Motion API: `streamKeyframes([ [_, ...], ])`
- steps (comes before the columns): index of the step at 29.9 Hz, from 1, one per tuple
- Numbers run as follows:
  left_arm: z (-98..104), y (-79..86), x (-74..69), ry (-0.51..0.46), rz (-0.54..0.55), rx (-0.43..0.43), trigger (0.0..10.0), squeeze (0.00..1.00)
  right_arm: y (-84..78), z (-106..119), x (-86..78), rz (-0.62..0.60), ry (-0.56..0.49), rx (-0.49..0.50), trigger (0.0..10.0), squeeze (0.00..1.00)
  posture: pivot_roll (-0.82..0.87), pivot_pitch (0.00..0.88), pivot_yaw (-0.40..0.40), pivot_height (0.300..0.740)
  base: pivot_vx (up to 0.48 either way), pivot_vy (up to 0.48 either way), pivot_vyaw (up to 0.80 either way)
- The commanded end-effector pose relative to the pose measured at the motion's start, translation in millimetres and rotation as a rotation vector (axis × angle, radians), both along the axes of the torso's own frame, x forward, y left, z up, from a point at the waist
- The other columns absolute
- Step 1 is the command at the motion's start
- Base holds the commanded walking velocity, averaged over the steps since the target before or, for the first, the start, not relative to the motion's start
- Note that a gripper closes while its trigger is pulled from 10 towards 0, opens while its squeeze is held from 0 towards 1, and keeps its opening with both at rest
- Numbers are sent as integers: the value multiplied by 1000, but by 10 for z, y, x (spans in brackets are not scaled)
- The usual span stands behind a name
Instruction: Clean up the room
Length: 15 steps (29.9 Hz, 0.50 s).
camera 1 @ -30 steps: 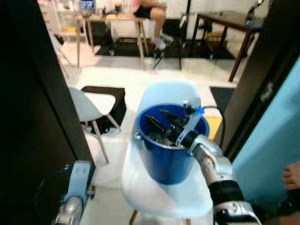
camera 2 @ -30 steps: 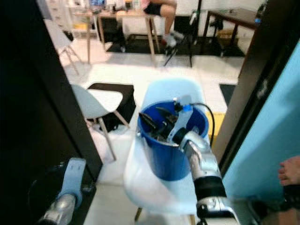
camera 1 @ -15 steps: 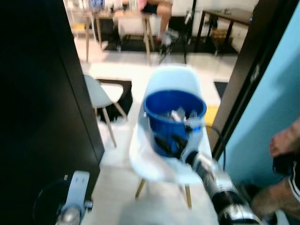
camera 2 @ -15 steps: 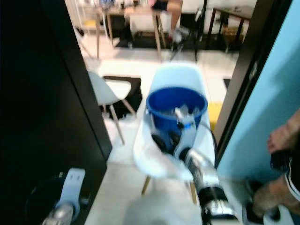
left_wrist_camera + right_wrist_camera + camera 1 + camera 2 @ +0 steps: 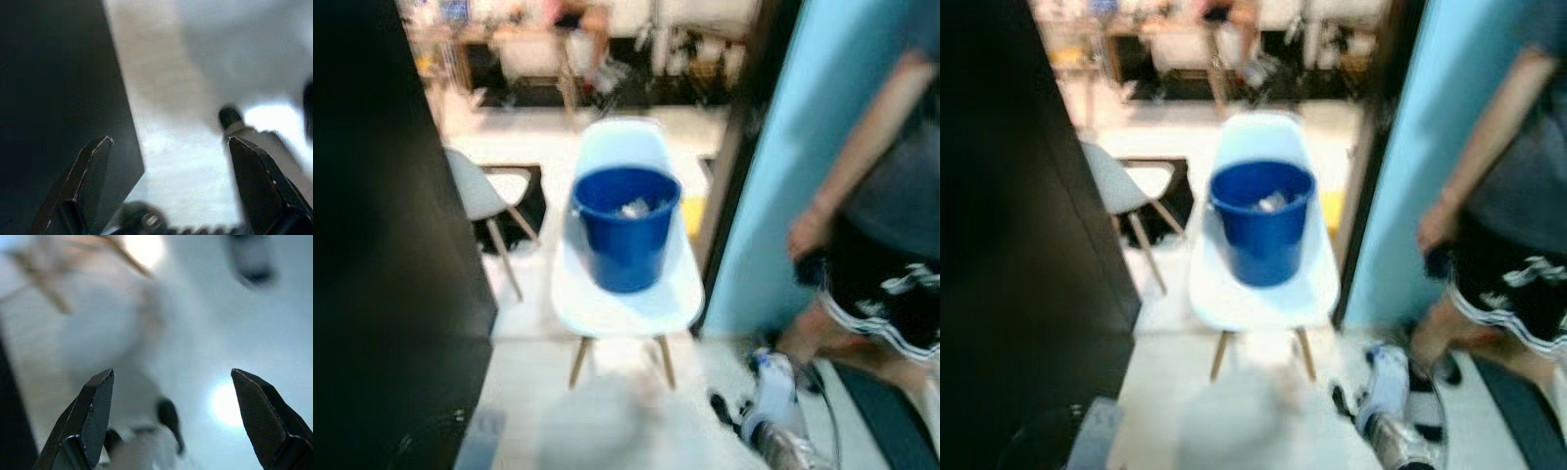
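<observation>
Grippers hang low with nothing held: left gripper [image 5: 168, 181] and right gripper [image 5: 171, 421], fingers spread wide. Ahead, one blue bucket [image 5: 625, 227] holding pale scraps sits on one white chair [image 5: 625, 294], a second chair [image 5: 480, 191] left, one person [image 5: 876, 215] right. Turning slowly should steady the blurred view.

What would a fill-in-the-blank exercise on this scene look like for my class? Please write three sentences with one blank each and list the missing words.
1. The blue bucket stands on the seat of a white ____.
2. The fingers of the left claw are spread ____.
3. The person stands to the robot's ____ of the bucket.

Missing words: chair; open; right
</observation>
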State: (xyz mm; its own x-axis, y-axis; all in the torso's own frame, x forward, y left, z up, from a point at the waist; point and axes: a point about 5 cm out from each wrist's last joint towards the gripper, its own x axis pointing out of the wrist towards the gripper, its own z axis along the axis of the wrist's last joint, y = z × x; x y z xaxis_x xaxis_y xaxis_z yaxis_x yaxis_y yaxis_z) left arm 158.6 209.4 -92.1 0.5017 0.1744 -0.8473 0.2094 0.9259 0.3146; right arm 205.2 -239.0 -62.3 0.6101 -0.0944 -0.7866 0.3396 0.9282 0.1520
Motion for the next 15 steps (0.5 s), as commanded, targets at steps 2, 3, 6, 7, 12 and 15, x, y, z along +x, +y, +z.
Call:
streamKeyframes([
  [2,-51,-47,-109,72,-196,52,10000,0,101,-170,-257,12,128,-5,10000,0,-28,0,-15,740,0,0,-781],
  [3,-70,-47,-163,87,-212,52,10000,0,107,-234,-392,27,184,-21,10000,0,-20,0,-22,740,0,0,-775],
  [6,-95,-27,-246,102,-194,43,10000,0,139,-314,-566,79,257,-47,10000,0,-3,0,-34,740,0,0,-773],
  [7,-105,-11,-285,110,-185,41,10000,0,161,-337,-614,108,278,-55,10000,0,-3,0,-34,740,0,0,-769],
  [12,-143,26,-430,154,-202,57,10000,0,216,-370,-675,211,328,-81,10000,0,6,0,-47,740,0,0,-769],
  [15,-153,10,-459,168,-241,65,10000,0,214,-366,-667,286,339,-105,10000,0,5,0,-50,740,0,0,-769],
])
